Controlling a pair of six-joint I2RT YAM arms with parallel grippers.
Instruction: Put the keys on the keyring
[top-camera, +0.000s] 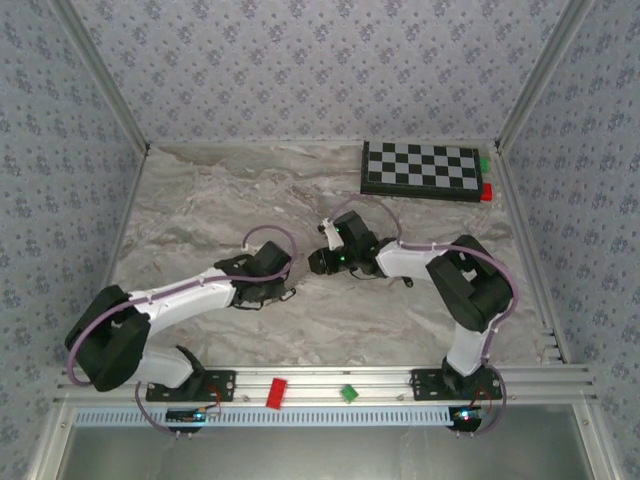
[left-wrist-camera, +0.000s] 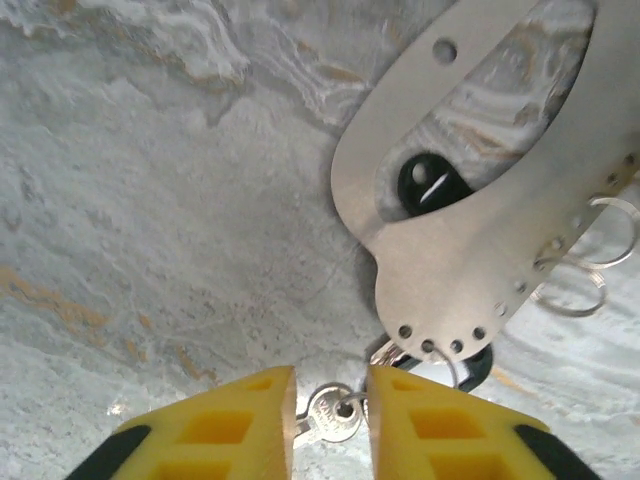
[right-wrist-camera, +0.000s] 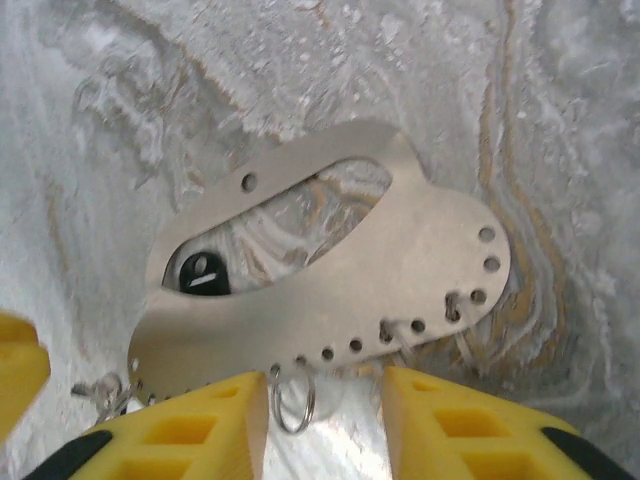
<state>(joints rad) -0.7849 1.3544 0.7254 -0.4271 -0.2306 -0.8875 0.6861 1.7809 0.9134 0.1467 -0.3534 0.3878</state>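
- Left gripper (left-wrist-camera: 332, 388): its yellow fingers stand apart by a narrow gap, low over the marble table (left-wrist-camera: 150, 200), gripping nothing; a small silver key (left-wrist-camera: 330, 415) lies in the gap
- Keyring (left-wrist-camera: 450, 270): a flat grey metal plate with an oval cut-out and small holes along its edge, lying between the two grippers; a black key head (left-wrist-camera: 435, 185) shows through the cut-out, and thin split rings (left-wrist-camera: 570, 290) hang from the holes
- Right gripper (right-wrist-camera: 325, 395): fingers spread, clamping nothing; the keyring's holed edge sits at its fingertips, one split ring in the gap
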